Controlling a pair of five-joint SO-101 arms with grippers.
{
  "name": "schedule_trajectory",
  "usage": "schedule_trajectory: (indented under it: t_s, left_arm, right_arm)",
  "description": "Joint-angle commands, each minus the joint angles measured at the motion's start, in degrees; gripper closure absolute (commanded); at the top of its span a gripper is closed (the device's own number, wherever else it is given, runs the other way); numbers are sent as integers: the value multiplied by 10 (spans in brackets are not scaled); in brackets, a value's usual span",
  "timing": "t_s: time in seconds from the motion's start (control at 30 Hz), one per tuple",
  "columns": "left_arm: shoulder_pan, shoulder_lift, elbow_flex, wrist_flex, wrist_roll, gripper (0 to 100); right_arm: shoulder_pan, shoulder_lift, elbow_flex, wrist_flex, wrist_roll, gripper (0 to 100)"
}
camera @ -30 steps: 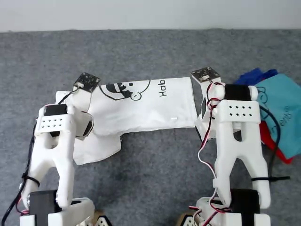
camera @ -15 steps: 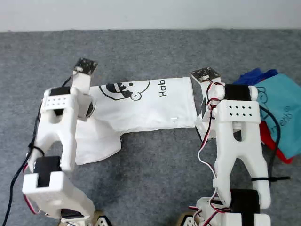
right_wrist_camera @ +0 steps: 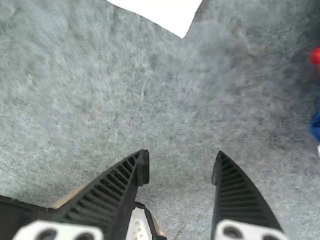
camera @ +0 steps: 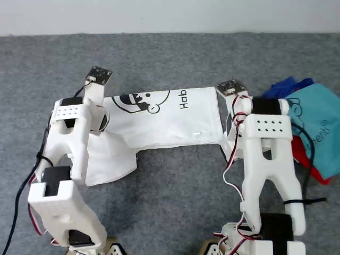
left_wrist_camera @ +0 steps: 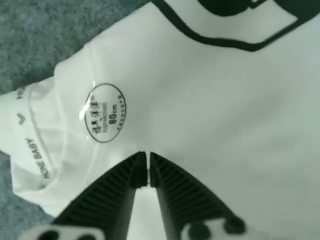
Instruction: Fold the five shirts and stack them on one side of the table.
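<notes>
1. White printed cotton shirt lies partly folded on the grey felt counter.
2. Left claw is pressed together over its label end; right claw is spread above the counter.
3. Folding is under way; the next move likely needs fresh edge grips.

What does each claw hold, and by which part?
The right claw is open above the grey mat, holding nothing. The left claw is shut against the white shirt beside its round label; whether cloth is pinched cannot be told.

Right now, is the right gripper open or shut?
Open. The right gripper has its fingers apart above the grey table, nothing between them.
</notes>
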Motion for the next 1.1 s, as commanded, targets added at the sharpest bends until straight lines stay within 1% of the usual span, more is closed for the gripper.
schedule_trajectory:
  t_s: [0.0, 0.1, 0.17, 0.2, 0.27, 0.37, 0.43, 0.5, 0.6, 0.7, 0.77, 0.87, 1.07]
  left_arm:
    - [-4, -3, -21, -40, 27, 988]
    - [-15, -5, -36, -55, 48, 987]
    - [-33, -7, -67, -33, 64, 987]
    - [-41, -13, -92, -9, 71, 987]
    - [-55, -35, -139, 62, 80, 987]
    - [-55, -69, -190, 209, 76, 987]
    - [-55, -84, -203, 309, 78, 987]
    - [-55, -84, -194, 367, 78, 986]
    - [-53, -66, -160, 374, 79, 986]
    - [-24, -24, -133, 374, 79, 986]
    - [-6, 2, -132, 354, 81, 986]
    - [20, 19, -137, 321, 118, 986]
    - [97, 25, -159, 327, 123, 986]
  right_arm:
    - [-6, -22, 7, -15, 4, 790]
    - [-6, -24, 8, -15, 4, 789]
    - [-6, -24, 8, -15, 4, 787]
    - [-6, -24, 8, -15, 4, 787]
    - [-6, -24, 8, -15, 4, 787]
    - [-7, -21, 7, -15, 4, 787]
    - [-7, -20, 7, -15, 4, 787]
    - [-7, -20, 7, -15, 4, 787]
    - [-7, -20, 7, -16, 4, 787]
    - [-7, -20, 7, -16, 4, 787]
    - [-7, -20, 7, -16, 4, 787]
    - [-7, -19, 8, -16, 4, 787]
    - [-7, -19, 9, -16, 4, 787]
